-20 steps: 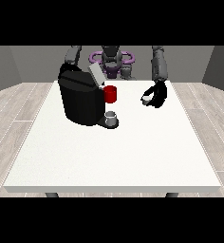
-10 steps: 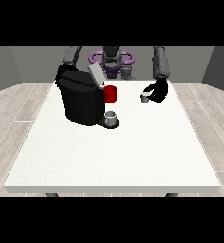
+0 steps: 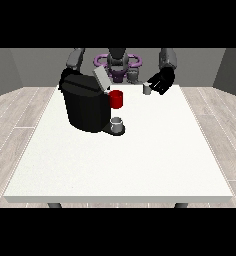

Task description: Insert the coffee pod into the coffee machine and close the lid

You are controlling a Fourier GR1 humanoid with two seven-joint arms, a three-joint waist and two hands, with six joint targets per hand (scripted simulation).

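The hand at the view's right [image 3: 161, 81] has its dark fingers curled around a small pale coffee pod [image 3: 147, 89], which pokes out at the hand's left edge. Hand and pod sit in the upper right part of the frame, above the far edge of the white table [image 3: 140, 160]; whether the pod is clear of the tabletop or touching it cannot be told. From this hand the grey forearm runs up and slightly right to the shoulder of the robot [image 3: 118, 62], whose torso stands behind the table at the top centre.

The hand at the view's left [image 3: 66, 78] shows only as a dark shape just behind the top left corner of the coffee machine [image 3: 85, 106]; how its fingers lie cannot be told. Its grey arm rises to the shoulder above it.

The coffee machine is a black, rounded block in the upper left of the table. Its grey lid [image 3: 101, 79] stands tilted open at the top right. A red part [image 3: 116, 99] juts from the machine's right side, and below it a small grey cup [image 3: 117, 123] rests on the machine's dark base. The pod is well apart from the machine, up and to the right of the red part.
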